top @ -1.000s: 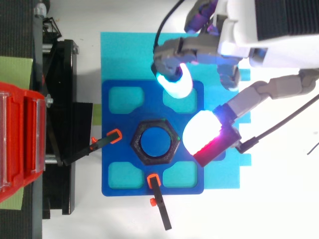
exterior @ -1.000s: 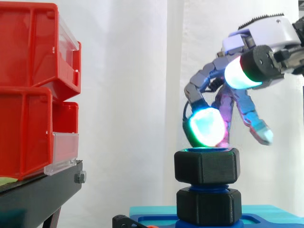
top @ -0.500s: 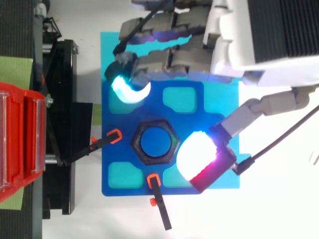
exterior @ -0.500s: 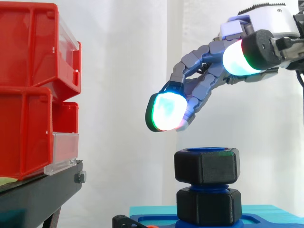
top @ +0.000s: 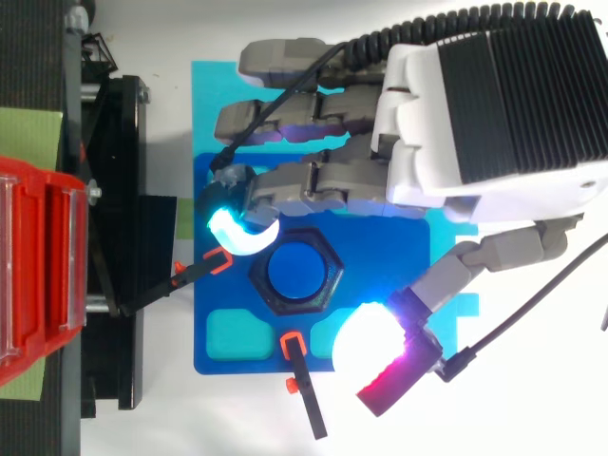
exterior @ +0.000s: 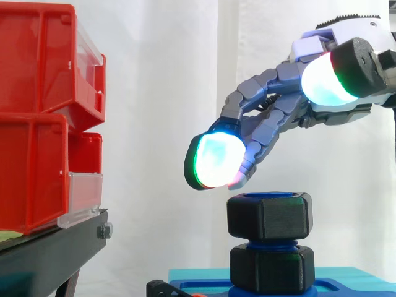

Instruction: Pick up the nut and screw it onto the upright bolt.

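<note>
A black hex nut (exterior: 269, 216) sits on the top of the upright blue bolt (top: 296, 272), above a second black hex piece (exterior: 271, 268) at the bolt's foot. From above, the nut's rim (top: 329, 288) rings the bolt's blue end. My hand (exterior: 278, 108) hovers just above the nut, open, with its fingers (top: 285, 185) stretched straight out to the left. One glowing cyan-green fingertip (exterior: 213, 161) hangs beside and slightly above the nut's top left edge. The white thumb pad (top: 373, 340) stands apart on the other side. Nothing is held.
The bolt stands in a blue fixture plate (top: 220, 356) on a cyan mat (top: 209, 85). Black clamps with orange tips (top: 218, 258) point at the nut. Stacked red bins (exterior: 43, 117) on a black stand (exterior: 49, 250) rise at the left, before a white curtain.
The fingers, curled over the nut a second ago, have straightened out to the left. The hand has since shifted slightly, its fingertip lower and nearer the nut. The nut has not moved.
</note>
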Available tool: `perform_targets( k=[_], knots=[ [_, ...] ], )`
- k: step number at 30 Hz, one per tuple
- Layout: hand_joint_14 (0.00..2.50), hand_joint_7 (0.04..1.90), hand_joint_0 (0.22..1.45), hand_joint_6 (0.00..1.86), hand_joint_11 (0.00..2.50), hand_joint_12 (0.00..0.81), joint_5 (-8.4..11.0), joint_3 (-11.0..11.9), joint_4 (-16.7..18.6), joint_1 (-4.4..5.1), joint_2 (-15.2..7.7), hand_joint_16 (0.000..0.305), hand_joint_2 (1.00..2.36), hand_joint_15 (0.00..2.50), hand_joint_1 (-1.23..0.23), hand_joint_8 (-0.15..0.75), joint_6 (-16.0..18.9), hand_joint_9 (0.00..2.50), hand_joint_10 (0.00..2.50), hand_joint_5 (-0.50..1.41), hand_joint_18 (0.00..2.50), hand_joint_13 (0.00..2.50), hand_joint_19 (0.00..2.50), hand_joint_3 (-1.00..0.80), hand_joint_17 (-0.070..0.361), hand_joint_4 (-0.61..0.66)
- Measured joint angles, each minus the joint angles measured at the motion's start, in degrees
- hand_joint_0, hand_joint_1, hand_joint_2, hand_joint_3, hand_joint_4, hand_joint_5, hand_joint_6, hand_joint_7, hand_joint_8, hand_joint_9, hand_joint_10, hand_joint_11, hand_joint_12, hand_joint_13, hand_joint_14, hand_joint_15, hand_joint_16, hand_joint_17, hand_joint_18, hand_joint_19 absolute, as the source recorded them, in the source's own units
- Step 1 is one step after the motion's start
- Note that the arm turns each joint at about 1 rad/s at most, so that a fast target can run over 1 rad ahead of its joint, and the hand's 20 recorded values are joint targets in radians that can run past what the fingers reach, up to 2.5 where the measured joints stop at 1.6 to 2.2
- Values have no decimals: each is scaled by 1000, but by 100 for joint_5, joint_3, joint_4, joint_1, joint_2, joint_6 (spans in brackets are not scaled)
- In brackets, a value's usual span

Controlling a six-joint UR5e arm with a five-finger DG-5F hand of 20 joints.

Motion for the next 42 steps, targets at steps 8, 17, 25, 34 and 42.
perform_targets(
  k=[8, 17, 25, 34, 42],
  knots=[
    [0, 740, 467, 503, 4, 377, 21, -3, -54, 7, -3, 56, 1000, 0, -375, 279, -1, 706, 0, -132, 0, 270, 5, -500, 126, 208],
    [0, 759, 474, 503, 44, 378, 33, -3, -50, 10, -66, 56, 1000, 0, -391, 278, 7, 755, 0, -124, 0, 319, 40, -500, 125, 220],
    [0, 1153, 480, 505, 108, 375, 29, -3, 29, 11, -159, 53, 1000, 0, -382, 289, 155, 832, 4, -66, 5, 355, 0, -500, 120, 220],
    [0, 1573, 495, 549, 254, 357, 10, -2, 26, 9, -165, 46, 1000, 0, -377, 304, 220, 1142, 9, 5, 135, 500, 0, -500, 104, 146],
    [5, 1363, 513, 677, 359, 326, -26, 1, 33, -25, -166, 40, 1000, 118, -383, 285, 215, 1510, 13, 15, 440, 842, 71, -500, 89, 95]
  ],
)
